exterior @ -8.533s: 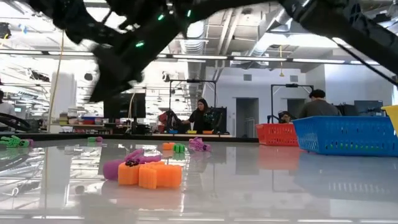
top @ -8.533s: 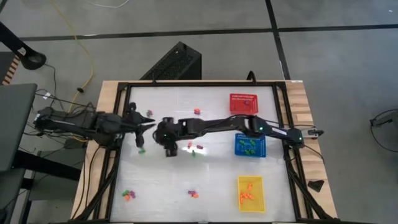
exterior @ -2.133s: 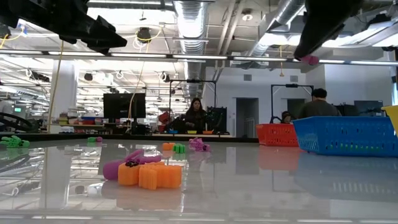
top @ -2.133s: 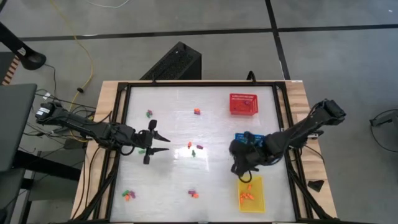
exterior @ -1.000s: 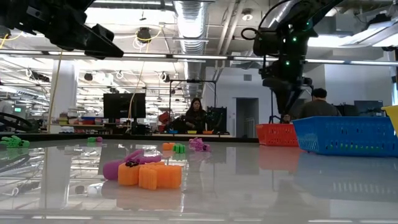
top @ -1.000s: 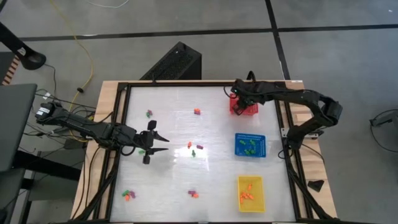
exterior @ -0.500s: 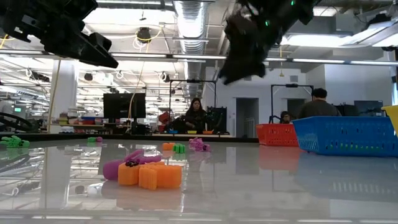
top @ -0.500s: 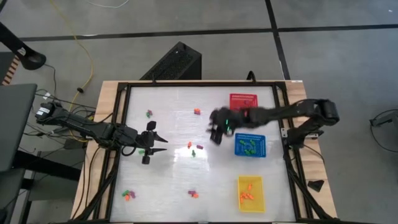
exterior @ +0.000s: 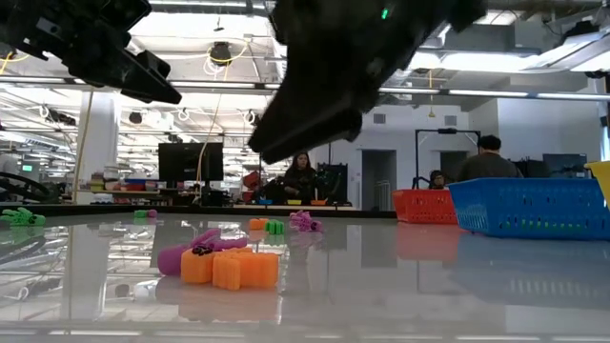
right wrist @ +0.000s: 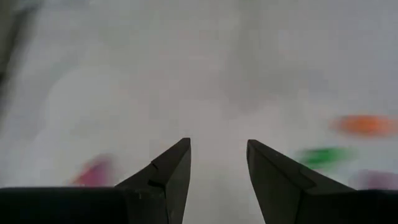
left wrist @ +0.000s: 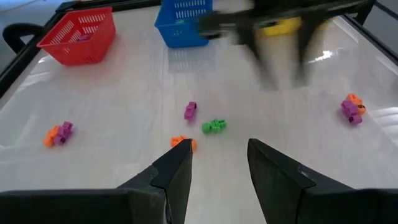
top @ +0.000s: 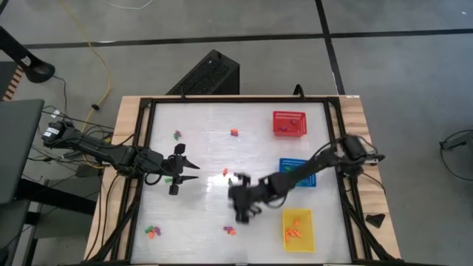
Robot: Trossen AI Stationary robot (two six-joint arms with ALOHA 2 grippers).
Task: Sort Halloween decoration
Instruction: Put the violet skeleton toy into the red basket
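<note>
Loose Halloween trinkets are scattered over the table (top: pixel 192 222): an orange/purple/green trio (top: pixel 231 176) at mid-table, an orange-purple pair (top: pixel 233 133) toward the far edge, a green-purple one (top: pixel 177 135) far-left, a cluster (top: pixel 152 232) by the near-left corner, and another pair (top: pixel 230 230) at the near edge, centre. Some are already sorted: purple bits in the red basket (top: pixel 289 123) near the far-right corner, green in the blue basket (top: pixel 308 178) along the right edge, orange in the yellow basket (top: pixel 298 228) near the near-right corner.

Step in hand, as I read it: reach for the next piece. The right gripper (top: pixel 241 203) is out over the table between the mid-table trio and the near-edge pair, motion-blurred. Its fingers (right wrist: pixel 169 171) stand apart with nothing between them; its wrist view shows blurred purple, green and orange spots on the table ahead, all well clear of the fingers.

The left gripper (top: pixel 185 169) hangs over the left-centre of the table, jaws apart and empty, its wrist view looking across at the trio; it looks to be waiting.

Next move likely calls for: settle the right gripper over one trinket, come down with the jaws straddling only that piece, close, then carry it to the basket of matching colour. Pieces sit close together, so grabbing two is a risk. Can't tell yet which piece is the target.
</note>
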